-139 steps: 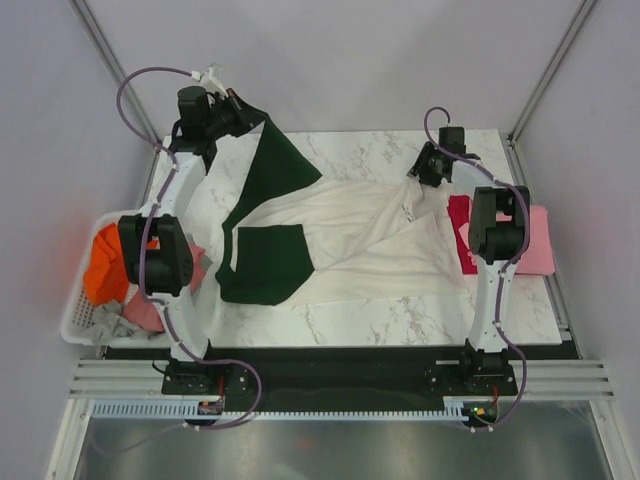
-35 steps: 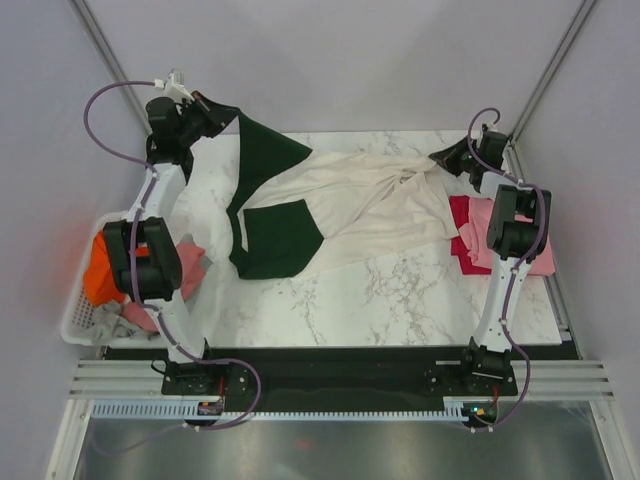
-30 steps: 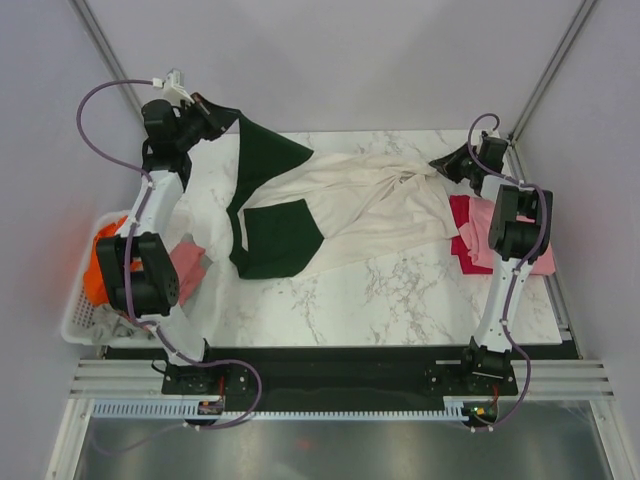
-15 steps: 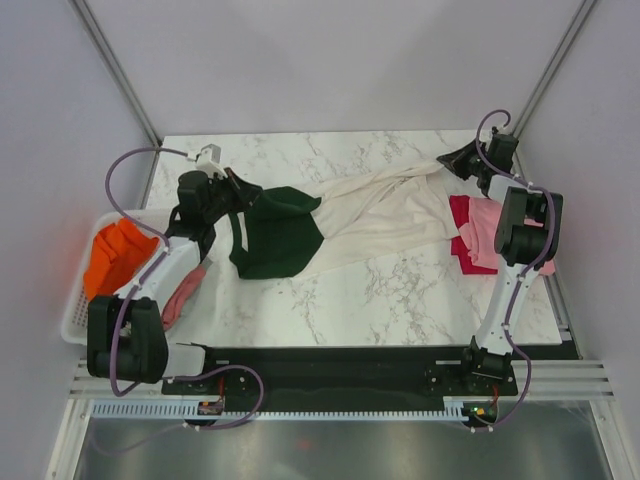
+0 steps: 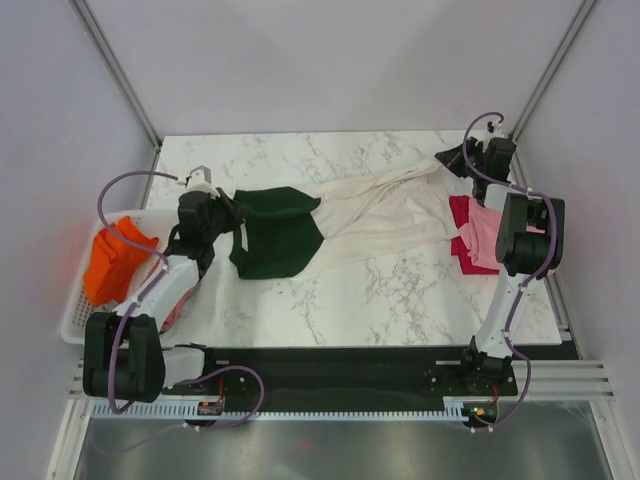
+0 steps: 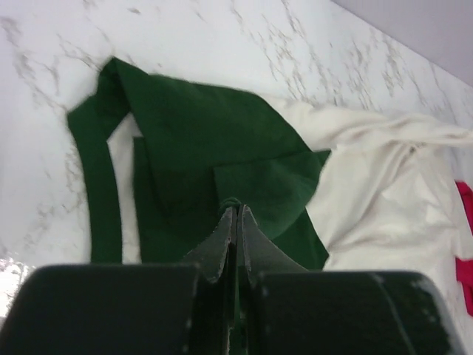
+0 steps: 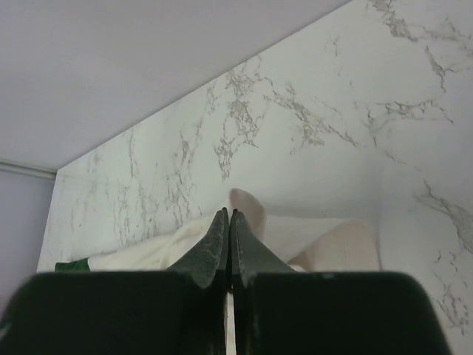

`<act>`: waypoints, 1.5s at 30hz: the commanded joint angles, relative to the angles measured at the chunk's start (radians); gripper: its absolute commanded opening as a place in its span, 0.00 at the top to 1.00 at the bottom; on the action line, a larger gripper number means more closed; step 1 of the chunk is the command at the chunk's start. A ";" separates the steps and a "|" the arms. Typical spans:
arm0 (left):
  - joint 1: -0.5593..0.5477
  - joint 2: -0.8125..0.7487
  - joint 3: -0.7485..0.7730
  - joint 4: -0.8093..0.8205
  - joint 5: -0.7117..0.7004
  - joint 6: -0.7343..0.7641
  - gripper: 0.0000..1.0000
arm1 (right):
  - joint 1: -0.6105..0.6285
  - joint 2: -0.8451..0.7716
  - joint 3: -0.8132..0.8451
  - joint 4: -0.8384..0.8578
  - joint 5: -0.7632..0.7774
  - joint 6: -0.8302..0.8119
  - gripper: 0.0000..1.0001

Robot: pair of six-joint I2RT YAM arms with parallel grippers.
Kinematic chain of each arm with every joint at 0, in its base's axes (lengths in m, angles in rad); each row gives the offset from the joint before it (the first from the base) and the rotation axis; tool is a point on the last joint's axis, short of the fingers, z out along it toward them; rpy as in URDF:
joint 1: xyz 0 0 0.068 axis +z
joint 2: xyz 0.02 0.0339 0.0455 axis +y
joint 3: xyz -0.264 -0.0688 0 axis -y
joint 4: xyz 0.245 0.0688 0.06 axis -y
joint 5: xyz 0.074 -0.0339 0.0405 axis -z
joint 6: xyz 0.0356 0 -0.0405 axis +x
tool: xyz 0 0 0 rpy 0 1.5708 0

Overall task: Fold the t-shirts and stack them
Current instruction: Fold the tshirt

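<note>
The big cream t-shirt [image 5: 385, 210] lies across the far half of the table [image 5: 380, 300]. From the top it is pulled into a long band, running from 9 o'clock to 2 o'clock. Its dark green sleeve [image 5: 280, 232] is bunched up at the 9 o'clock end.

The left end effector [image 5: 230, 212] sits right at that end. Its two fingers are squeezed tight on a fold of the green cloth. In the left wrist view the rest of the sleeve spreads out toward 12 o'clock from the tips, and the cream part goes off toward 3 o'clock.

The right end effector [image 5: 447, 160] is at the 2 o'clock corner of the table. It is clamped on the cream edge — a little bump of pale cloth pokes up at its tips in the right wrist view.

A pink t-shirt [image 5: 488, 222] lies on a crimson t-shirt [image 5: 460, 240] at the 3 o'clock side, partly under the right arm and touching the cream one. An orange t-shirt [image 5: 115, 262] sits in the white basket [image 5: 75, 322] at 9 o'clock, just beside the table.
</note>
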 commanded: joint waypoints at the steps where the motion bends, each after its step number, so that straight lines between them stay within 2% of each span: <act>1: 0.058 0.079 0.176 -0.005 -0.094 0.001 0.98 | -0.002 -0.026 0.052 0.106 -0.027 -0.009 1.00; 3: 0.059 0.145 0.272 -0.008 -0.094 0.004 0.98 | -0.002 -0.018 0.075 0.094 -0.025 0.009 1.00; 4: 0.059 0.215 0.371 -0.010 -0.091 0.005 0.98 | 0.000 -0.020 0.086 0.094 -0.019 0.009 1.00; 8: 0.062 0.420 0.616 -0.028 -0.079 0.019 0.98 | 0.009 -0.003 0.136 0.055 -0.004 0.000 1.00; 12: 0.105 0.614 0.885 -0.045 -0.024 -0.001 0.98 | 0.029 0.042 0.176 0.109 -0.018 -0.026 1.00; 15: 0.118 0.731 1.022 -0.051 0.045 -0.033 0.98 | 0.044 0.065 0.196 0.124 -0.018 -0.080 1.00; 18: 0.153 0.776 1.070 -0.044 0.088 -0.036 0.98 | 0.052 0.065 0.208 0.124 -0.021 -0.119 1.00; 29: 0.171 0.724 0.981 0.061 0.188 -0.070 0.98 | 0.063 0.016 0.156 0.104 0.005 -0.186 1.00; 34: 0.171 0.635 0.820 0.153 0.200 -0.100 0.98 | 0.063 -0.004 0.124 0.103 -0.013 -0.195 1.00; 45: 0.170 0.471 0.500 0.243 0.182 -0.094 0.98 | 0.051 -0.135 -0.046 0.124 -0.006 -0.192 1.00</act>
